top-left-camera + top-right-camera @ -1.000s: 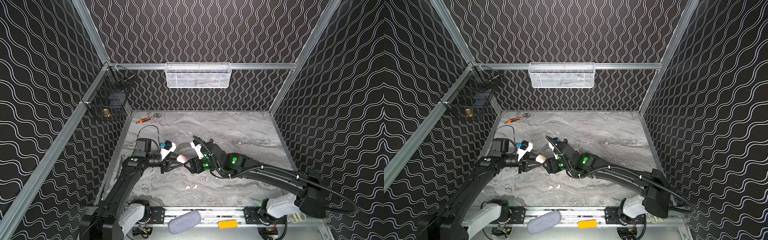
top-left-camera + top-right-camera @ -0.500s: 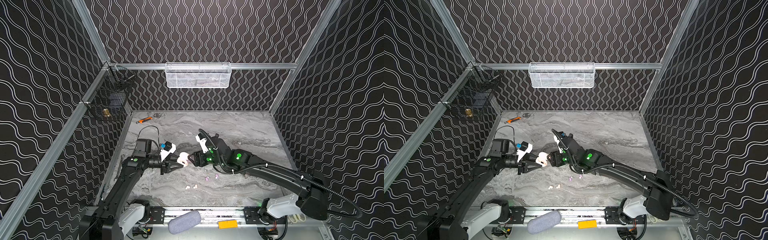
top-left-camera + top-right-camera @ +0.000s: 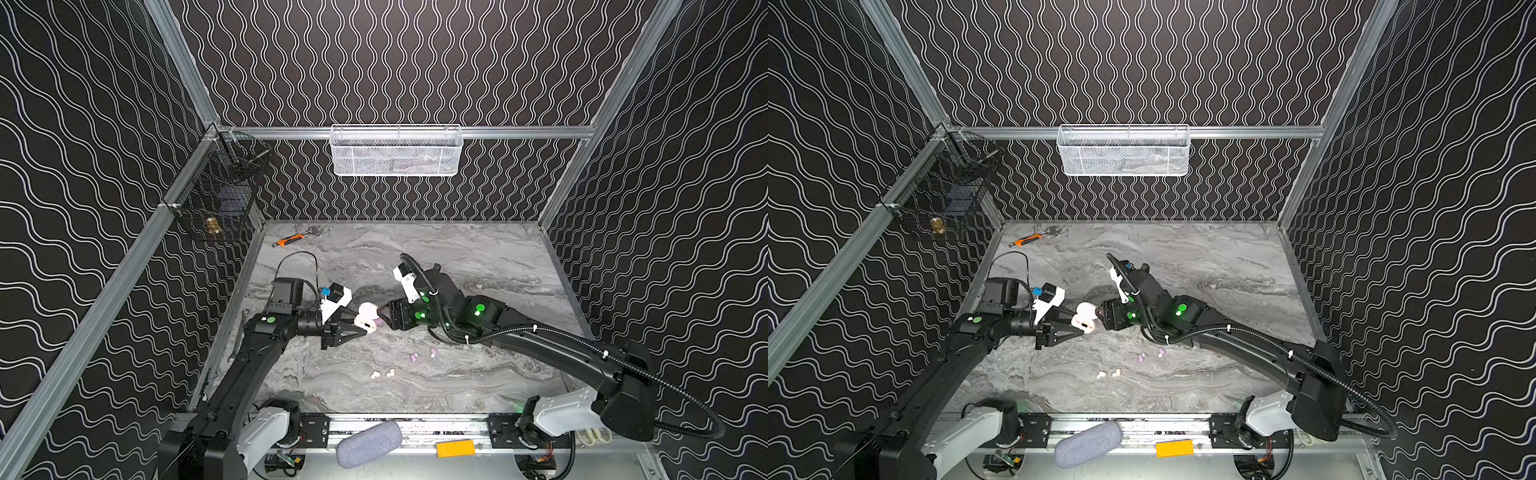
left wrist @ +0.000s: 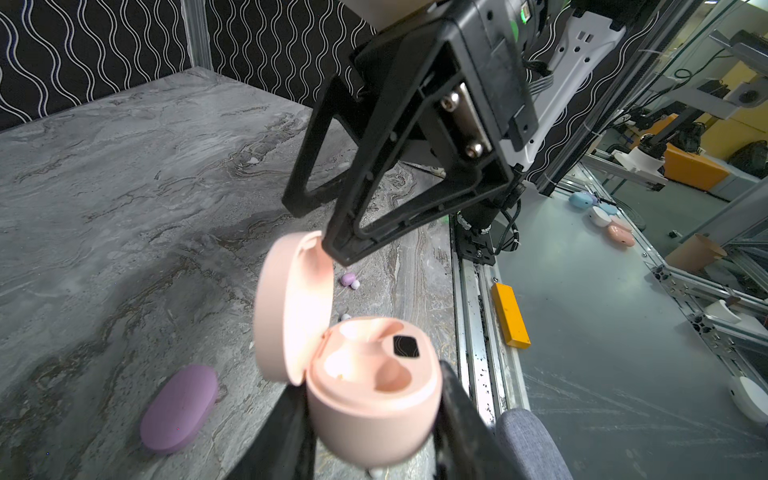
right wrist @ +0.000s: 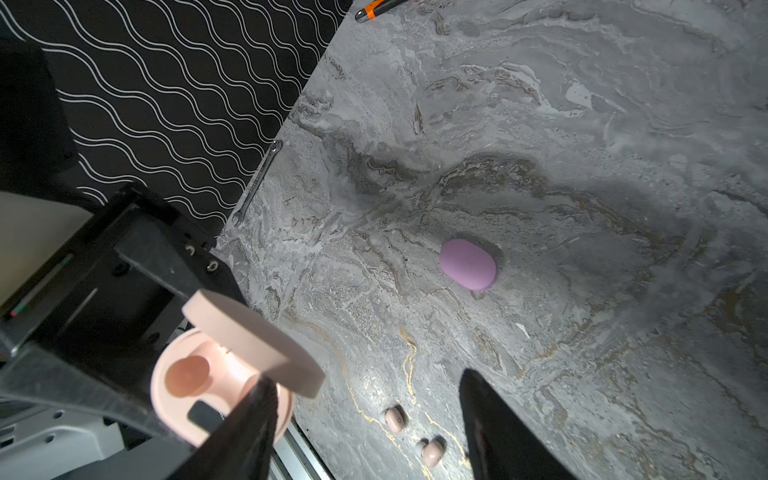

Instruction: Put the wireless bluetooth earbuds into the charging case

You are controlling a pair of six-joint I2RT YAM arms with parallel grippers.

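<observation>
Top views: the charging case (image 3: pixel 366 319), lid (image 3: pixel 368 309) raised, is held clear of the worktop (image 3: pixel 478 257) by the left tool (image 3: pixel 363 326), which is clamped on its base. The right tool (image 3: pixel 384 321) is found just right of the case, jaws well parted and nothing held. The wireless bluetooth earbuds (image 3: pixel 433 352) are seen loose on the worktop, nearer than both tools and right of the case: the lilac pair further right, the pale pair (image 3: pixel 375 374) nearest. The right arm is judged the closer for a pick. Left wrist view: both sockets of the case are shown empty and its long axis is laid across the clamping fingers (image 4: pixel 461 415). One right fingertip (image 4: pixel 343 249) appears to touch the lid's edge. A shut lilac case (image 4: pixel 179 408), largely hidden from above, is seen flat on the worktop. Right wrist view: the pale pair is framed below the parted fingers (image 5: pixel 498 428), while the lilac pair is not shown.
</observation>
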